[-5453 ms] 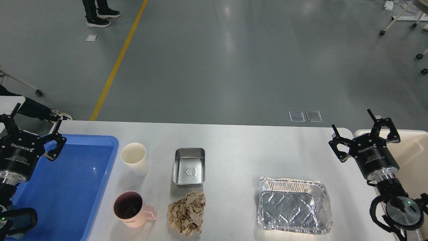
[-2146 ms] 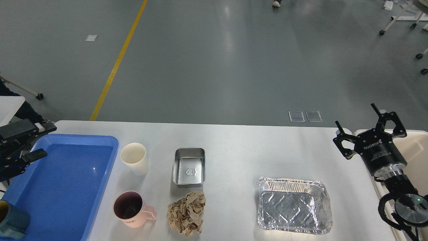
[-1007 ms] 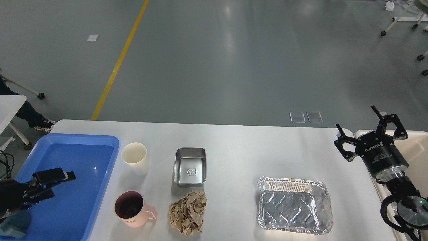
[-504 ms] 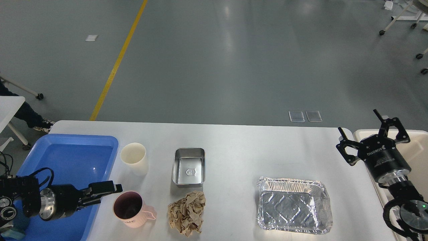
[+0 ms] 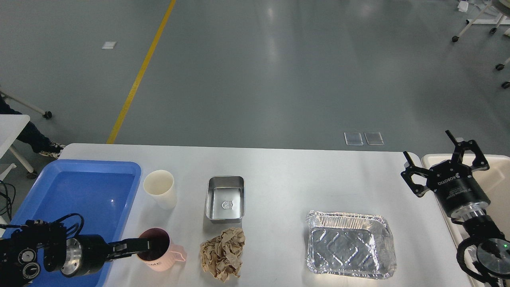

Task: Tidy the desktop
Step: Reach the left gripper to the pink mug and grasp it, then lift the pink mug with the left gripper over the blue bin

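The white-grey desktop (image 5: 279,171) holds a cream paper cup (image 5: 160,193), a small steel box (image 5: 225,198), a pink mug (image 5: 159,251), a crumpled brown paper ball (image 5: 223,253) and a foil tray (image 5: 350,244). My left gripper (image 5: 137,245) comes in low from the left. It slants mostly downward, with its fingertips at the mug's left rim, and one finger seems to reach over the opening. Its jaw gap is not clear. My right gripper (image 5: 428,145) is open and empty, raised over the desktop's right edge.
A blue plastic tray (image 5: 79,199) sits at the left end of the desktop, under my left arm. A cream-coloured bin (image 5: 496,179) stands just past the right edge, behind my right arm. Grey floor with a yellow line lies beyond the desktop.
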You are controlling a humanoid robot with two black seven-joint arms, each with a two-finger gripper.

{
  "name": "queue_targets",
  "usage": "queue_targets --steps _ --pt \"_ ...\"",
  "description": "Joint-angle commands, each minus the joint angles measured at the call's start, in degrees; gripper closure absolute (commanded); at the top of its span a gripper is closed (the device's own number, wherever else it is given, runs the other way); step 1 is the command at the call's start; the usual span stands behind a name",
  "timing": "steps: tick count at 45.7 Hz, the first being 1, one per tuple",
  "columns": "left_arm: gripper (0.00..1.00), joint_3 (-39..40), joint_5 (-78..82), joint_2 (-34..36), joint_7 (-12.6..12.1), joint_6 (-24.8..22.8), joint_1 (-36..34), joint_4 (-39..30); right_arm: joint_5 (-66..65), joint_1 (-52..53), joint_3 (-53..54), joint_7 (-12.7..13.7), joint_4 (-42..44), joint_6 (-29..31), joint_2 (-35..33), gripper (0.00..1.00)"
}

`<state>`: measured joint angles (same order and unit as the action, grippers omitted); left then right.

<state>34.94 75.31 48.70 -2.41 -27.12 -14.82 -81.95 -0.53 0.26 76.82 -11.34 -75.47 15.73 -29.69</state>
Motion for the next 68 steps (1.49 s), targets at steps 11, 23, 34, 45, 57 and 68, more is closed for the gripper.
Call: queue_targets --steps 11,23,34,45,57,68 --pt "0.9 -1.2 1.9 0.1 0.5 0.0 -0.1 0.0 0.0 0.0 0.2 -0.1 0.1 0.0 0.2 0.0" --pt "1.0 -1.1 3.4 0.6 1.0 0.0 -0.1 -0.3 0.0 0.0 0.4 -0.1 0.1 0.1 0.2 0.0" --pt "1.0 -1.1 4.0 4.0 2.8 0.1 0.0 -0.8 0.0 0.0 0.5 -0.1 0.0 0.1 0.2 0.0" --pt "1.0 0.6 3.5 11.6 3.1 -0.6 -0.5 -4.9 0.0 0.2 0.5 -0.1 0.0 0.0 0.2 0.0" --pt "1.0 4.0 1.2 22.8 2.9 -0.5 -0.2 -10.9 0.0 0.1 0.3 -0.1 0.1 0.0 0.2 0.0" --pt "1.0 9.2 -3.4 33.8 4.7 -1.2 -0.5 -13.6 0.0 0.4 -0.1 -0.1 0.1 -0.1 0.4 0.0"
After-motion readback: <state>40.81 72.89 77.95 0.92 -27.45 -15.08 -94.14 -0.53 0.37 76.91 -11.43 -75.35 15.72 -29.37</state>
